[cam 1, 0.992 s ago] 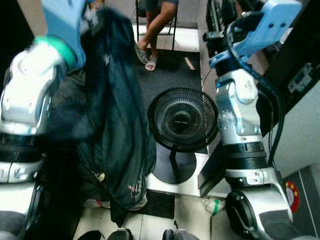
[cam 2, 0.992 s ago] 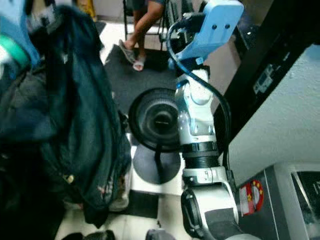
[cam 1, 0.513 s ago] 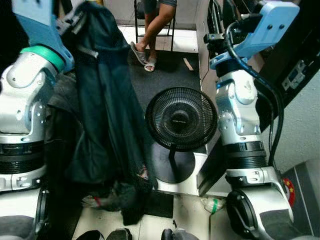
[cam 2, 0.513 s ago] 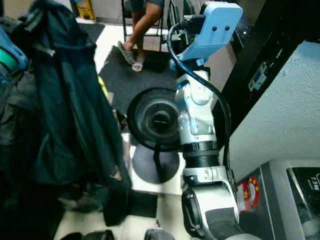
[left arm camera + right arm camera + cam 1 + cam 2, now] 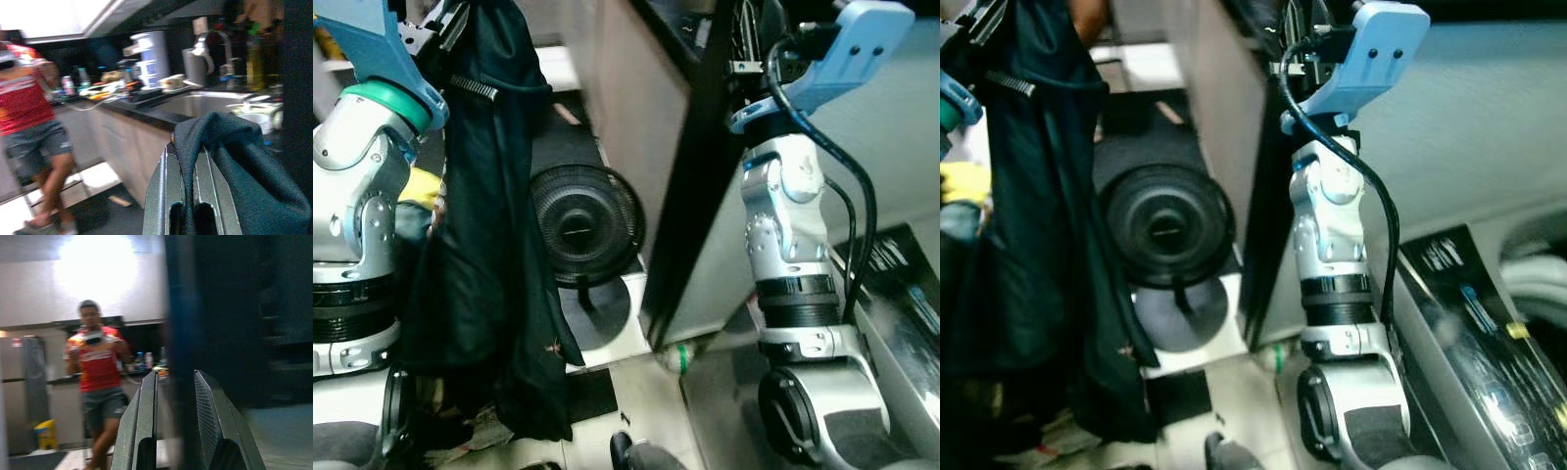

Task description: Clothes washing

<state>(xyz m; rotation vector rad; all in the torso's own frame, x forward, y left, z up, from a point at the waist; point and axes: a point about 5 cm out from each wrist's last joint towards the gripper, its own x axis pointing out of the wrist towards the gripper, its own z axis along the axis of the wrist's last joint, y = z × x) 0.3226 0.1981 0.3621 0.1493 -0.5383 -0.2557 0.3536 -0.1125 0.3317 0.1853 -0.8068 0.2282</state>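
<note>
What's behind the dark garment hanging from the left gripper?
Behind the dark garment held by the left gripper, a black fan shows partly, and something yellow. The fan's left edge and the floor beneath are covered.

No text is legible; the white print on the person's red shirt [image 5: 98, 360] is too blurred to read.
</note>
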